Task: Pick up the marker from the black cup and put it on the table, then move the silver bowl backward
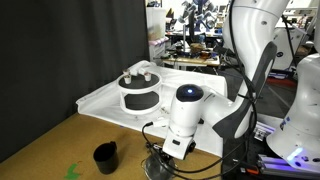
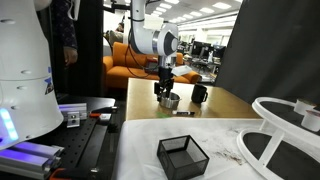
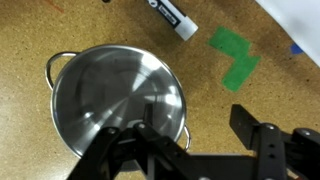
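The silver bowl [image 3: 115, 100] sits on the brown table [image 3: 60, 25], seen close from above in the wrist view and in both exterior views [image 1: 158, 166] [image 2: 171, 101]. My gripper [image 3: 193, 112] is open and low over the bowl's right rim, one finger over the inside and one outside; it also shows in both exterior views [image 1: 165, 152] [image 2: 165, 92]. The marker [image 3: 172, 15], black and white, lies flat on the table just beyond the bowl. The black cup [image 1: 105, 156] [image 2: 199, 95] stands upright beside the bowl, apart from it.
Green tape marks [image 3: 233, 55] lie on the table near the marker. A white cloth [image 1: 100, 100] holds a large white-and-black round stack [image 1: 140, 92]. A black square box [image 2: 182, 155] sits on the cloth. The table's edge is near the cup [image 1: 60, 178].
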`<move>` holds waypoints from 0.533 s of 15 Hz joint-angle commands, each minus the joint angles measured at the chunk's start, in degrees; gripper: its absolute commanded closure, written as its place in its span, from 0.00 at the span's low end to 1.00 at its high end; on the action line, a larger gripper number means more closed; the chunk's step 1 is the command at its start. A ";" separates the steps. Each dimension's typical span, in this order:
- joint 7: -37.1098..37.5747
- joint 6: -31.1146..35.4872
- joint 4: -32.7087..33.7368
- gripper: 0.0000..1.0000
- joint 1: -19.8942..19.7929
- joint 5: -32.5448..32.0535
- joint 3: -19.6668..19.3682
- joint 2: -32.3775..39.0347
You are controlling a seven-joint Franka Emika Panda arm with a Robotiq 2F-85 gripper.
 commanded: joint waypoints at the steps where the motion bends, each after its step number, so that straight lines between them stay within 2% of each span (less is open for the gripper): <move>1: -1.56 0.48 -0.44 0.00 0.21 0.45 0.17 -0.95; 5: -4.07 -0.70 -0.98 0.00 -0.58 1.68 2.22 -3.27; 8: -4.96 0.41 -0.90 0.00 -1.64 5.97 3.26 -4.82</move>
